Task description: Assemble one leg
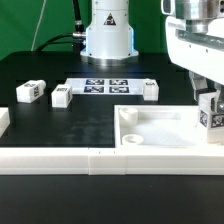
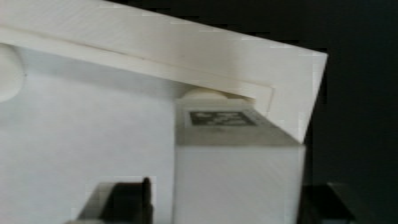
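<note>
My gripper [image 1: 210,100] is opening around the leg [image 1: 211,113], a small white oblong block with a black-and-white tag. The leg stands upright at the near right corner of the large white tray-like part [image 1: 165,140]. In the wrist view the leg [image 2: 231,160] runs between my dark fingers [image 2: 128,205], and its far end sits against the tray's raised corner rim [image 2: 196,55]. I cannot tell whether the leg's end is seated in a corner hole.
Three more white legs lie on the black table: two at the exterior view's left [image 1: 28,92] [image 1: 62,96] and one by the marker board's right end [image 1: 149,90]. The marker board [image 1: 105,86] lies before the robot base. A white rail [image 1: 90,161] runs along the front.
</note>
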You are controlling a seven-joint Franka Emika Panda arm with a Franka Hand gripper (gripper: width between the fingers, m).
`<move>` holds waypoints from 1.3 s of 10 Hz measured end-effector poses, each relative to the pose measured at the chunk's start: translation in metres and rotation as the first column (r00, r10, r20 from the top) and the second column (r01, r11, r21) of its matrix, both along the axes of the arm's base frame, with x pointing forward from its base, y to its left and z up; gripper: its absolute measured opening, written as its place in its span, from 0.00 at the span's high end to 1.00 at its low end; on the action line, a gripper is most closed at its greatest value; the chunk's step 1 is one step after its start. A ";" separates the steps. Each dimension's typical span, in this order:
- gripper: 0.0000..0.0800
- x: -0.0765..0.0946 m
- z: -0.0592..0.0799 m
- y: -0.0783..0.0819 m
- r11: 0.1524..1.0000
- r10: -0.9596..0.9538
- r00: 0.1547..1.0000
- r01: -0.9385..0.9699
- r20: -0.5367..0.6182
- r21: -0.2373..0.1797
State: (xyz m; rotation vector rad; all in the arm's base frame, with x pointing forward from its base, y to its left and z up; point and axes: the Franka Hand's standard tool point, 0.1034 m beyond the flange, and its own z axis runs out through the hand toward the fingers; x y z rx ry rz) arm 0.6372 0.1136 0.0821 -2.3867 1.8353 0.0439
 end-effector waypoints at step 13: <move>0.19 -0.003 -0.004 0.008 0.240 0.970 0.242 -0.960 0.002 -0.142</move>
